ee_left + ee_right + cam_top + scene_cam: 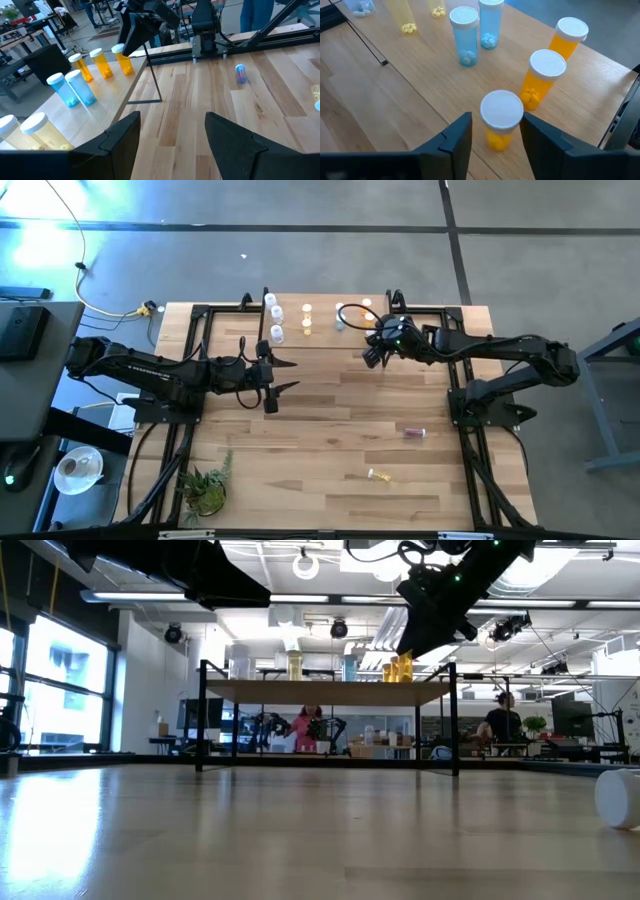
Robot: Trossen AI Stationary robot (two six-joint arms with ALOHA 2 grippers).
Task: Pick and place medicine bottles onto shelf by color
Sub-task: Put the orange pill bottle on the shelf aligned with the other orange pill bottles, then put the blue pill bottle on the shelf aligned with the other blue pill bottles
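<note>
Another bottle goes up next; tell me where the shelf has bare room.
Shelf: its front strip is bare. Crowded at the right end, where the right gripper straddles an orange bottle beside two more orange and two blue bottles.

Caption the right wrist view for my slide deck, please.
Right pincer straddling an upright orange bottle on the shelf, beside two more orange bottles.

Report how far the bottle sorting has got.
Done: blue bottles, pale yellow ones and two amber bottles stand grouped on the shelf. In hand: the right claw straddles a third amber bottle standing on the shelf, fingers apart. Left: a bottle lying on the table and another. The left claw waits open.
</note>
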